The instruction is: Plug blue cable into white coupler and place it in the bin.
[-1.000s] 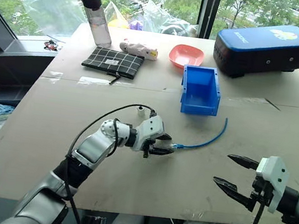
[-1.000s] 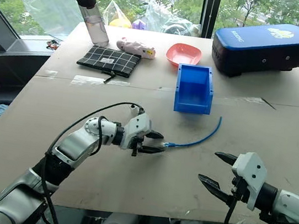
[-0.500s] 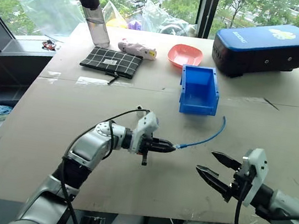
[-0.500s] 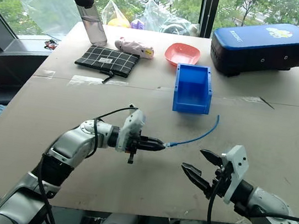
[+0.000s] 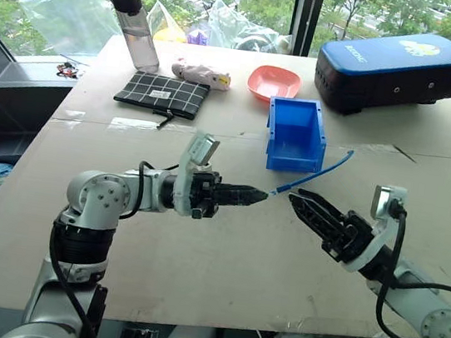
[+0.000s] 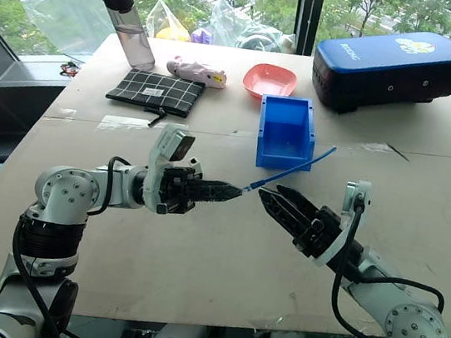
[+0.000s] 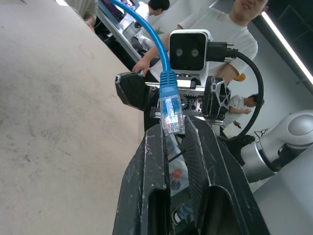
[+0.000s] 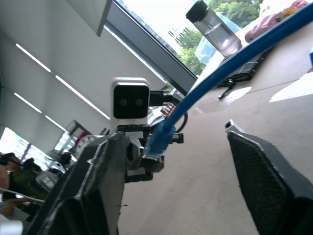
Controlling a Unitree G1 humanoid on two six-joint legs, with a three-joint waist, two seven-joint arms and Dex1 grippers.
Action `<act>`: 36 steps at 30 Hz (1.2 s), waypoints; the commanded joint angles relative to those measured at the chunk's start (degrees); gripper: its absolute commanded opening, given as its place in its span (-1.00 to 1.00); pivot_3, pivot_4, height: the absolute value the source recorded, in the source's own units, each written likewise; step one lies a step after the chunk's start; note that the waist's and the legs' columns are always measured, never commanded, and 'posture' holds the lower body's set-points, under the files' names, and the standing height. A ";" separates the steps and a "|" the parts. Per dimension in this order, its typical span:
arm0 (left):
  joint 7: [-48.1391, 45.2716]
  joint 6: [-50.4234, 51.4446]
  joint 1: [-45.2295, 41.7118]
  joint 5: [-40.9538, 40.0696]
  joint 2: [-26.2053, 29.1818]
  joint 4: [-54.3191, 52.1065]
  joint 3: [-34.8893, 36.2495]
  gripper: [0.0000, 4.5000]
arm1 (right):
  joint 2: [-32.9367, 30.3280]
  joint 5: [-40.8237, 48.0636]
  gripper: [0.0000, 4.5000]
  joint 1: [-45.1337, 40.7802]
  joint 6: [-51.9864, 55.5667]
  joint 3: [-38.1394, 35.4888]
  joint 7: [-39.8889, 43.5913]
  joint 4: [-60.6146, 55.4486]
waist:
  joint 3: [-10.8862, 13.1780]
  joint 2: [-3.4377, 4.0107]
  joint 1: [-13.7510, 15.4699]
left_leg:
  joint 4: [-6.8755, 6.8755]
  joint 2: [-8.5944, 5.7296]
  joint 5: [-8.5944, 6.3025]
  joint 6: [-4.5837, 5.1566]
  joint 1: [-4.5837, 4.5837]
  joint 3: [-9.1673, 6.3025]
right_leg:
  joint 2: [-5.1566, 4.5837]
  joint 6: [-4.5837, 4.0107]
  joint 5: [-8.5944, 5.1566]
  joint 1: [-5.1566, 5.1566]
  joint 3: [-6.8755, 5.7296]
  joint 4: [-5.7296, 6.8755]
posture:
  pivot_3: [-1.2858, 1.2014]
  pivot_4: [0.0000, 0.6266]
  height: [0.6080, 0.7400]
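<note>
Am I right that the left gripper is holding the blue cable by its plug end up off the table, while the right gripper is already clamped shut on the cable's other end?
Not quite. The left gripper does hold the blue cable by its plug end, up off the table. But the right gripper is not clamped on it: the right wrist view shows its fingers spread apart, with the cable passing between them untouched.

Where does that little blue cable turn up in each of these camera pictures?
Left eye: the blue cable slants up in mid-picture, in front of the bin.
Right eye: same, mid-picture.
Left wrist: its plug stands between the left gripper fingers.
Right wrist: crosses diagonally.
Shared landmark: the cable's plug.
</note>
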 commanded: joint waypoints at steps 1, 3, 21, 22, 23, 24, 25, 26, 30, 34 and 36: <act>3.13 0.95 0.13 -4.05 -0.88 -3.39 1.52 -1.00 | -0.23 4.12 -0.15 -2.61 -0.91 2.30 -1.85 -0.68 | -0.01 0.01 0.00 | -0.01 0.00 0.00 0.00 0.00 0.00 | 0.00 0.00 0.00 0.00 0.00 0.00 | 0.03 -0.52 1.00; 4.73 1.09 0.21 -5.28 -1.34 -4.03 1.59 -1.00 | -0.63 4.26 -0.56 -3.84 -0.96 3.60 -2.51 -0.46 | -0.01 0.01 0.04 | -0.01 0.00 0.00 0.00 0.00 0.00 | 0.01 0.00 0.00 -0.01 0.00 0.00 | 0.03 -0.52 1.00; 13.13 -24.24 11.46 18.00 8.33 -8.48 5.73 0.65 | -4.67 2.87 -1.00 -0.88 -6.22 3.50 -1.44 -1.01 | -0.01 0.04 0.03 | -0.13 0.02 0.00 -0.01 0.00 0.14 | 0.03 -0.01 -0.01 -0.12 0.14 -0.03 | 0.03 -0.52 1.00; 12.62 -29.38 12.86 23.16 9.97 -7.14 4.56 0.65 | -4.60 2.63 -1.00 -0.44 -6.69 3.42 -1.42 -1.11 | -0.01 0.04 0.11 | -0.13 0.02 0.00 -0.02 0.00 0.15 | 0.03 -0.01 -0.01 -0.12 0.15 -0.04 | 0.03 -0.52 1.00; 12.46 -33.53 13.68 27.21 10.97 -5.57 3.76 0.65 | -4.46 2.41 -1.00 -0.15 -7.09 3.46 -1.46 -1.22 | -0.01 0.04 0.13 | -0.13 0.02 0.00 -0.02 -0.01 0.16 | 0.03 -0.01 0.00 -0.12 0.15 -0.05 | 0.03 -0.52 1.00; 12.45 -36.18 13.64 29.48 11.20 -3.43 3.47 0.65 | -4.31 2.22 -1.00 0.03 -7.41 3.57 -1.51 -1.27 | -0.01 0.05 0.27 | -0.13 0.02 0.00 -0.02 -0.01 0.17 | 0.02 -0.01 0.00 -0.11 0.15 -0.05 | 0.03 -0.52 1.00; 12.20 -38.79 13.38 31.95 11.52 -1.33 2.70 0.65 | -4.22 2.05 -1.00 0.12 -7.69 3.75 -1.52 -1.25 | -0.01 0.04 0.44 | -0.14 0.02 0.00 -0.02 -0.02 0.17 | 0.02 -0.01 0.00 -0.11 0.15 -0.05 | 0.03 -0.52 1.00; 10.94 -41.97 13.06 34.86 12.13 0.70 1.02 0.65 | -4.13 1.87 -1.00 0.16 -7.91 4.00 -1.51 -1.17 | -0.01 0.04 0.52 | -0.13 0.00 0.00 -0.02 -0.03 0.16 | 0.00 -0.02 0.00 -0.09 0.12 -0.05 | 0.03 -0.52 1.00; 7.27 -49.66 9.78 41.51 11.49 7.85 -3.90 0.65 | -4.16 1.12 -1.00 -0.44 -8.17 4.81 -1.40 -0.63 | -0.02 0.02 0.60 | -0.11 -0.04 0.00 0.00 -0.04 0.16 | -0.04 -0.01 0.00 -0.04 0.11 -0.10 | 0.03 -0.52 1.00; 4.42 -54.95 6.15 45.48 9.77 15.49 -7.09 0.65 | -4.41 0.69 -1.00 -1.30 -8.29 4.80 -1.49 -0.21 | -0.02 0.02 0.14 | -0.12 -0.03 0.00 0.00 -0.05 0.13 | -0.04 -0.01 0.01 -0.07 0.10 -0.09 | 0.03 -0.52 1.00; 3.56 -58.27 3.90 48.62 8.83 20.80 -9.13 0.65 | -4.63 0.72 -1.00 -0.95 -8.47 4.37 -1.93 -0.81 | -0.02 0.02 -0.03 | -0.14 0.00 0.00 0.00 -0.05 0.12 | -0.02 -0.01 0.01 -0.11 0.11 -0.09 | 0.03 -0.52 1.00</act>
